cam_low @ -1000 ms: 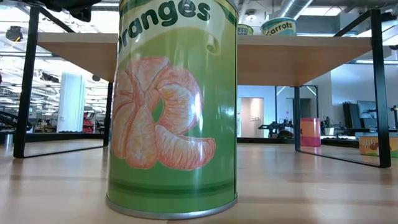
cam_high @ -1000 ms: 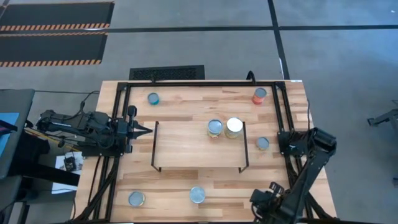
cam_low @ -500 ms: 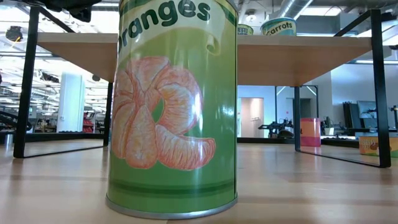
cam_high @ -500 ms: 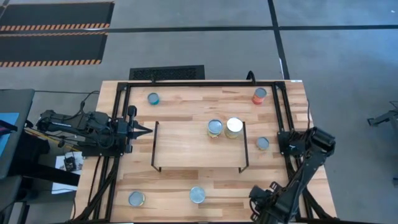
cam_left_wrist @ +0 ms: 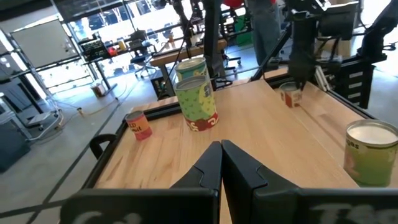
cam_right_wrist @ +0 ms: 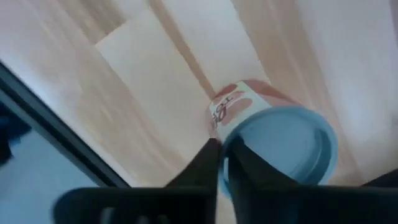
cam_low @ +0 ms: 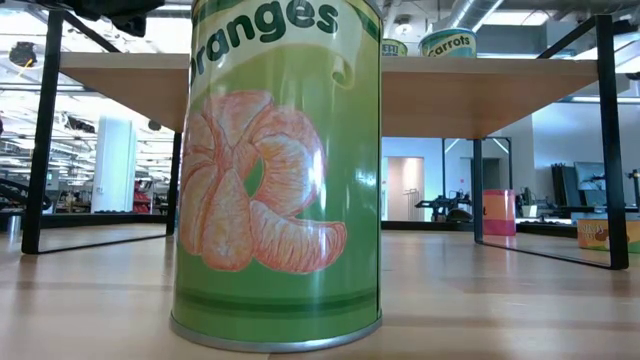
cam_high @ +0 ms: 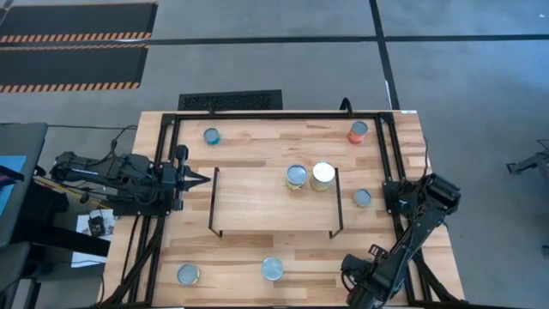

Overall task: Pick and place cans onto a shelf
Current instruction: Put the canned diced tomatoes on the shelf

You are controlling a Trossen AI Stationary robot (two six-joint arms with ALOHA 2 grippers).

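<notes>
The shelf (cam_high: pixel 274 202) stands mid-table with two cans (cam_high: pixel 296 177) (cam_high: pixel 323 176) on its top. Loose cans stand on the table: blue (cam_high: pixel 211 136), orange-red (cam_high: pixel 358 131), one right of the shelf (cam_high: pixel 362 198), and two near the front edge (cam_high: pixel 188 275) (cam_high: pixel 272 269). The last of these fills the low view as a green can (cam_low: pixel 277 170). My left gripper (cam_high: pixel 202 179) is shut, level, at the shelf's left end. My right gripper (cam_right_wrist: pixel 222 165) is at the near right edge, pointing down, fingers together beside a can with an orange-red label (cam_right_wrist: pixel 280 146). My right gripper's fingertips (cam_right_wrist: pixel 239 163) stand at the edge of the can's top rim (cam_right_wrist: pixel 231 140), coming from above. The can stands on the table. Whether the fingers touch the rim, I cannot tell.
The black table frame (cam_high: pixel 163 172) runs along the left, far and right sides. The shelf's wire legs (cam_low: pixel 40 130) stand at its ends. Free tabletop lies between the shelf and the near edge.
My right arm has come down a little at the near edge, its gripper closing. The cans and the left arm have kept still.
</notes>
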